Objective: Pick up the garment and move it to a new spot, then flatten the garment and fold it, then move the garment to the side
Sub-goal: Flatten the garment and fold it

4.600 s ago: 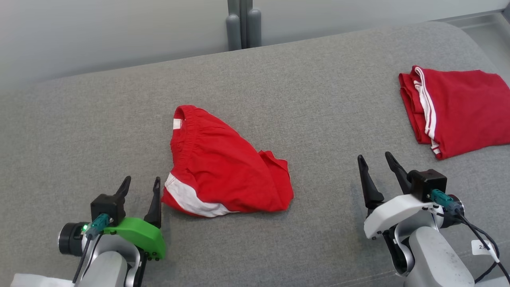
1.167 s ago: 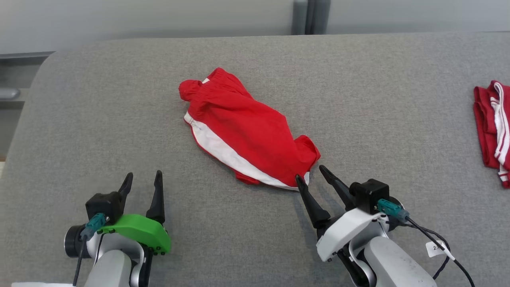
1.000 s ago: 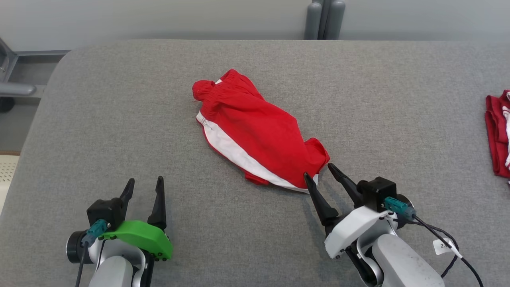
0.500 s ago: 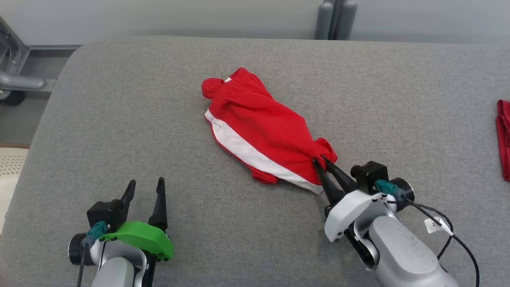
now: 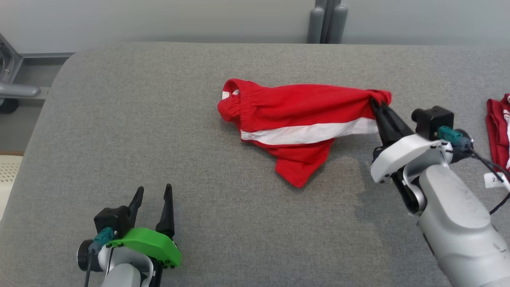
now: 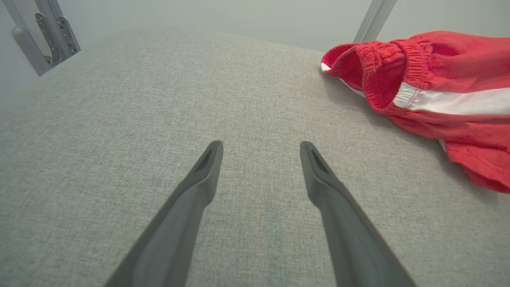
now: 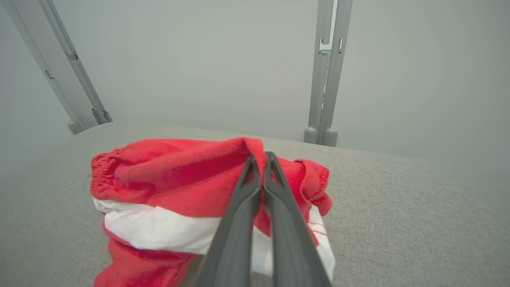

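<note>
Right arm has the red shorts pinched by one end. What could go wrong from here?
The right gripper pinches only a small fold of the red shorts; a hard pull might slip it free.
The waistband end rests on the gray cushion, so dragging could bunch the cloth.
The other red garment lies close on the right; moving further that way may disturb it.

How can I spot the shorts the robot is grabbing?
Look at the big grey cushion; near its middle lie red shorts with a wide white stripe. Unlike the other red garment at the far right edge, these are stretched out, and the right gripper has its jaws shut on one end.
</note>
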{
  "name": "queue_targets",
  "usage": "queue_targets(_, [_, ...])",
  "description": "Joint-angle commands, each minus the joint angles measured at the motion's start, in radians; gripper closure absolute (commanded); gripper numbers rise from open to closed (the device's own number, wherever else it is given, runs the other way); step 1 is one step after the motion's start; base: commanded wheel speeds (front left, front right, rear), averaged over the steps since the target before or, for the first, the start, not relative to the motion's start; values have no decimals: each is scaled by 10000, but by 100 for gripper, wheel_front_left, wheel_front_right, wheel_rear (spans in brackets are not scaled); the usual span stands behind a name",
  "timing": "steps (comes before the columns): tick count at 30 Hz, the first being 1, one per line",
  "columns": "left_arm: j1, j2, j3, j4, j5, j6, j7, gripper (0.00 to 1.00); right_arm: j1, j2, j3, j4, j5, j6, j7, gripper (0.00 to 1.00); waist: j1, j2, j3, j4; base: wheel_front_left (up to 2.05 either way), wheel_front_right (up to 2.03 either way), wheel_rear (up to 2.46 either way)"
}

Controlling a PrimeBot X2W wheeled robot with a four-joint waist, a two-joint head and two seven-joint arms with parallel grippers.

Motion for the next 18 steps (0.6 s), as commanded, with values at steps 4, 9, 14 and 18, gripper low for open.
queue_targets(4, [-223,-8,-486,55,-224,-57,0,0,-914,-382,-506,642,-462,-8,595,100,0,0,378,374,0,0,0])
queue_targets(9, [-577,2,-1675,92,-695,-83,0,0,-2051,-499,-1395,2590,-1471,-9,899,0,0,0,716,1263,0,0,0])
queue_targets(14, [-648,-4,-2042,112,-830,88,0,0,-2487,-152,-2077,3526,-2038,-8,291,0,0,0,660,1429,0,0,0])
queue_targets(18, [-569,-10,-1988,12,-845,178,0,0,-2301,177,-2062,3730,-2235,-12,-95,0,0,0,525,1062,0,0,0])
